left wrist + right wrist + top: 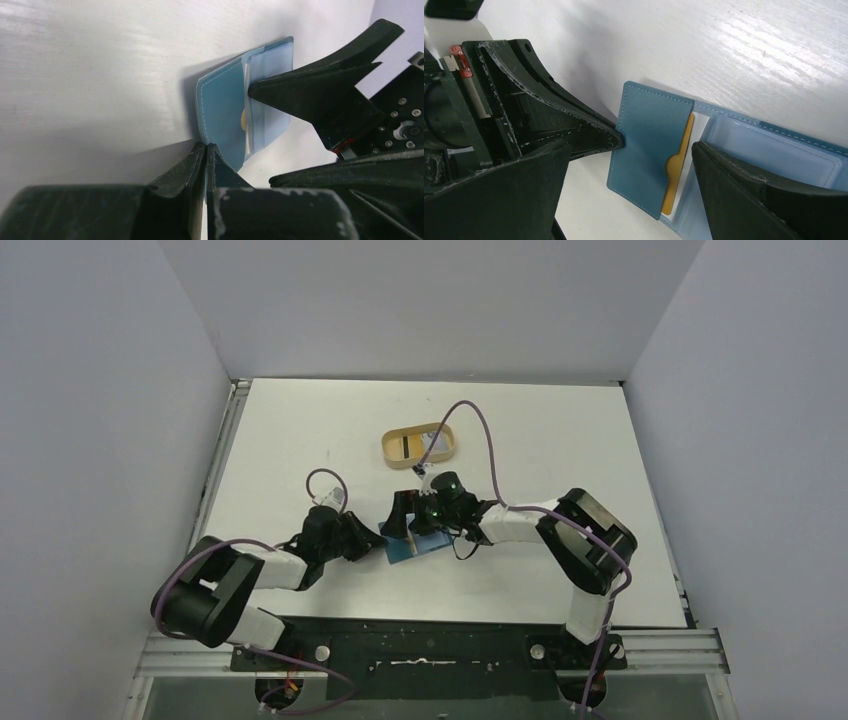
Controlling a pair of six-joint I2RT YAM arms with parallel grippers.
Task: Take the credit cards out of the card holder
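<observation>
The credit cards (678, 167) sit tucked in the teal pocket of the card holder (654, 115) — only a narrow yellow edge and a white one show at the thumb notch. Expect them to be thin, stiff, slick and light, and snug in the pocket. Take hold at that exposed edge and draw along the pocket. The card holder lies open on the counter (560, 440) between your arms, soft and likely to slide unless pinned. Your right end effector (632, 146) is spread wide over it, holding nothing. Your left end effector (206, 146) is pressed together at the flap's outer edge — I cannot tell whether it clamps the flap.
</observation>
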